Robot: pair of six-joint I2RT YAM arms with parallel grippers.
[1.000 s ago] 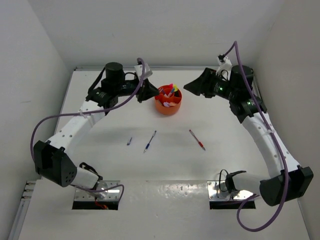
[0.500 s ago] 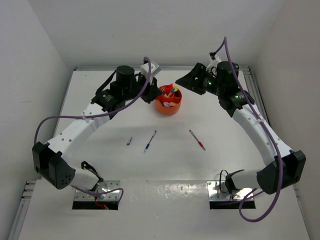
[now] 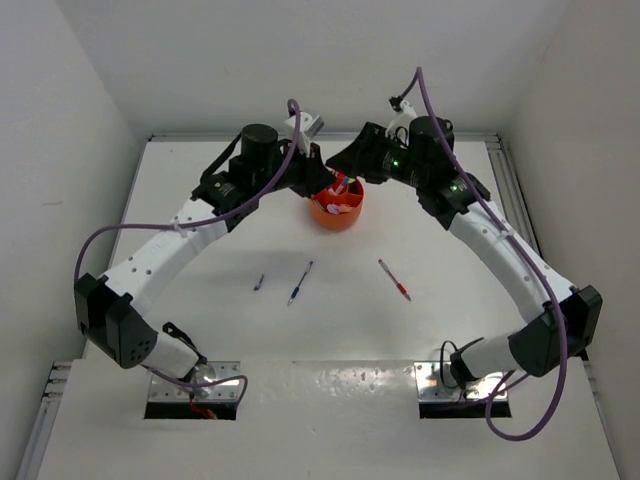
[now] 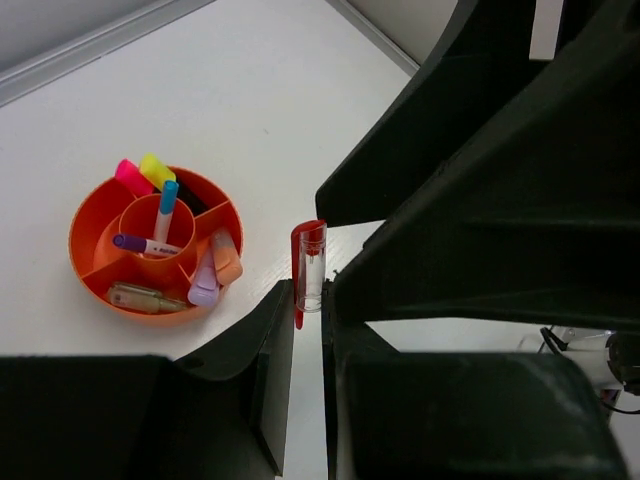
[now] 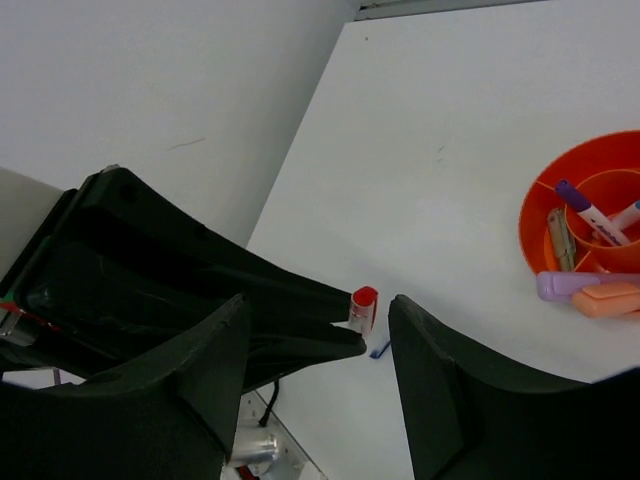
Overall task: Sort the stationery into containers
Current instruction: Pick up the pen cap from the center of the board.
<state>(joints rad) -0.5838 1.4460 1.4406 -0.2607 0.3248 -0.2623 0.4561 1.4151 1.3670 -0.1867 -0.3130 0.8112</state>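
Holding pens (image 4: 166,203) in centre cup (image 4: 123,226), markers (image 4: 204,285) around — orange tub (image 4: 95,240); near it left gripper (image 4: 307,298) clamps red pen (image 4: 309,262), right gripper (image 5: 318,305) gapes empty.

Left gripper (image 4: 308,300), right gripper (image 5: 318,305) nearer tub (image 3: 338,219)

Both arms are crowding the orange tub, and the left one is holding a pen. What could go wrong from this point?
1. The left gripper and right gripper sit close together above the orange tub; they may collide or knock it.
2. The left jaws pinch the red-capped pen near one end only, and it appears to hang beside the tub, not over it. Released now, it would likely miss.
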